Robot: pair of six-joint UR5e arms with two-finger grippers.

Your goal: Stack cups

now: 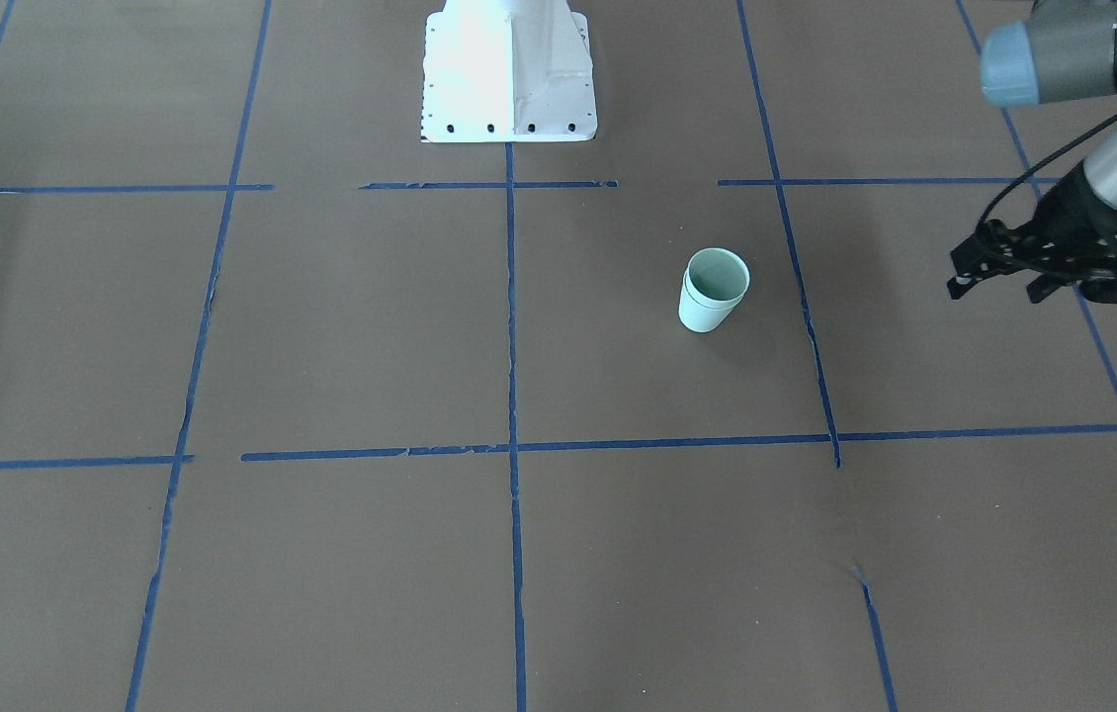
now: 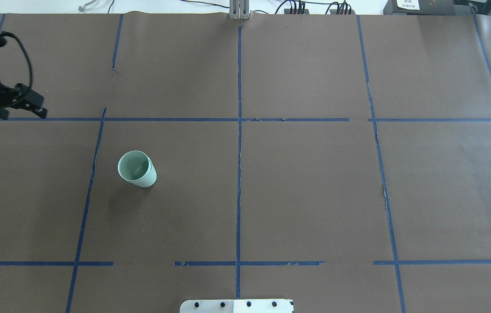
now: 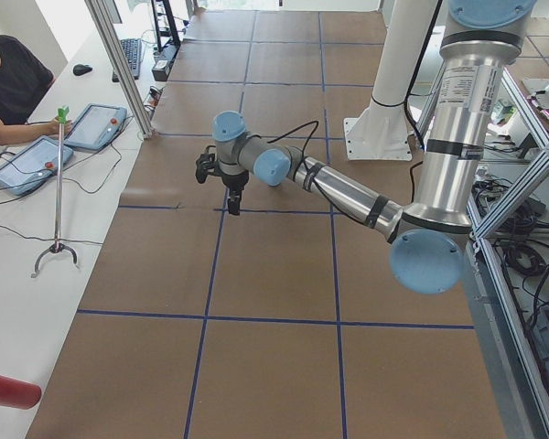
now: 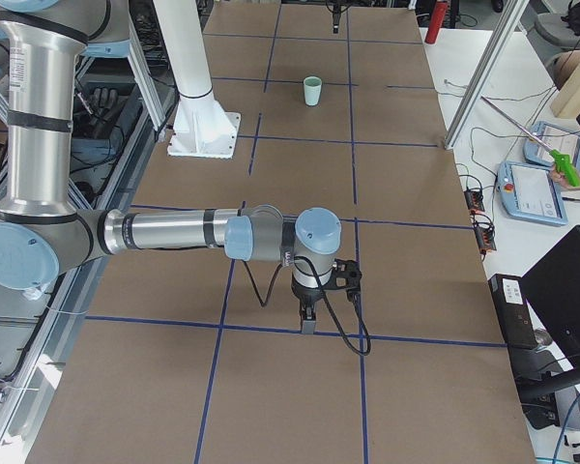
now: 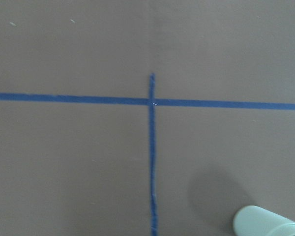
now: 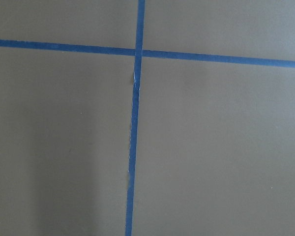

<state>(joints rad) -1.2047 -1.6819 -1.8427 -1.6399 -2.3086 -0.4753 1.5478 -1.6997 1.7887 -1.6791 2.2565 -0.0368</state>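
The two pale mint-green cups (image 1: 714, 290) stand nested, one inside the other, upright on the brown table. They also show in the overhead view (image 2: 137, 168), far off in the exterior right view (image 4: 313, 90), and at the bottom right corner of the left wrist view (image 5: 265, 223). My left gripper (image 1: 995, 287) is open and empty, off to the side of the cups, well in from the table's edges (image 2: 24, 114). My right gripper (image 4: 308, 317) shows only in the exterior right view, far from the cups; it is open.
The white robot base (image 1: 509, 79) stands at the table's robot side. Blue tape lines (image 2: 239, 130) cross the brown cover. An operator's tablets (image 3: 91, 123) and a stand (image 3: 59, 192) lie on the side bench.
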